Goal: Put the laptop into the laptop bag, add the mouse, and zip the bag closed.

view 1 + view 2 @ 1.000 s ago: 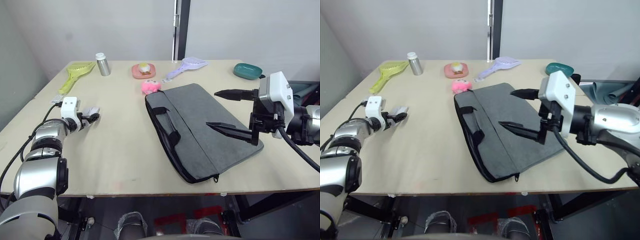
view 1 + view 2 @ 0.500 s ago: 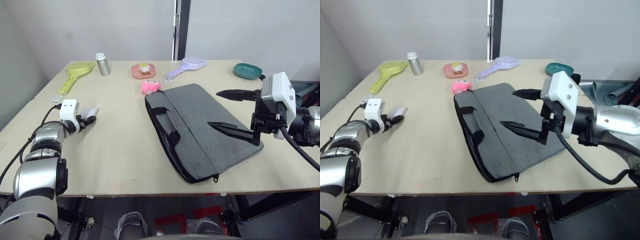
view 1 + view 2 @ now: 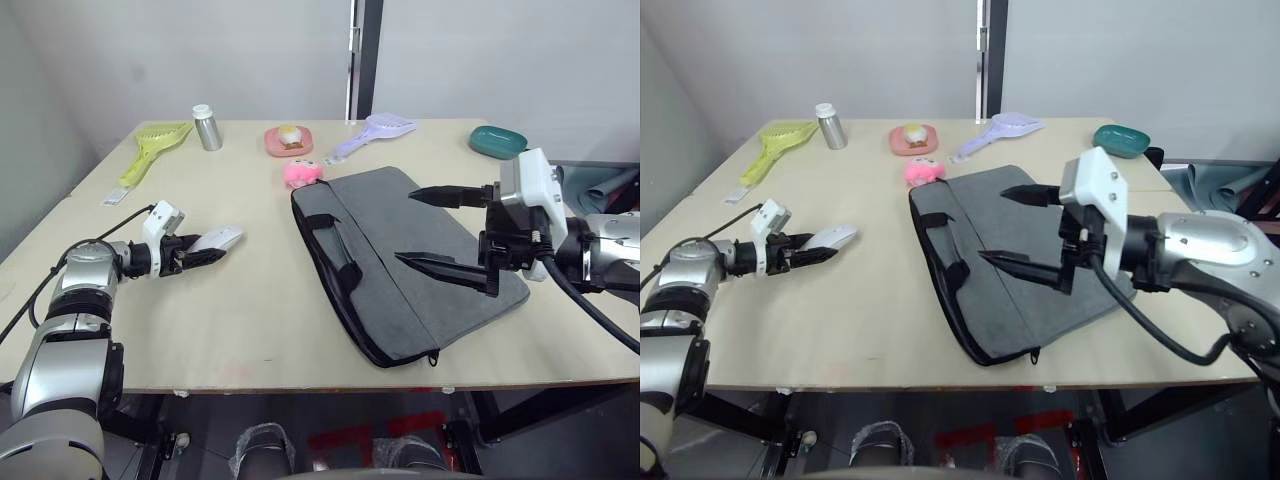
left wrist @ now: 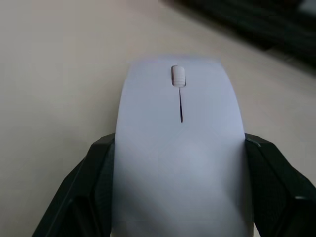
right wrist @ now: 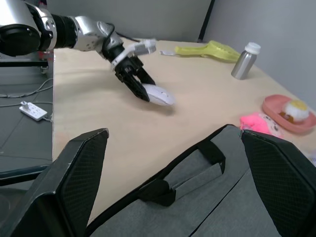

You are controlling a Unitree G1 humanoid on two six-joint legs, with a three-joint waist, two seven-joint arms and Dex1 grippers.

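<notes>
Left pincer [image 3: 205, 252] clamps mouse [image 3: 218, 239] (rear hidden).

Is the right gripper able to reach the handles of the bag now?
Probably yes. The right gripper hangs open over the bag, and nothing lies between it and the handles.

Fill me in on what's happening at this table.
The left hand grips the white mouse just above the table, left of the grey laptop bag. The right hand hovers open over the bag, which lies flat. No mouse in the bag yet.
</notes>
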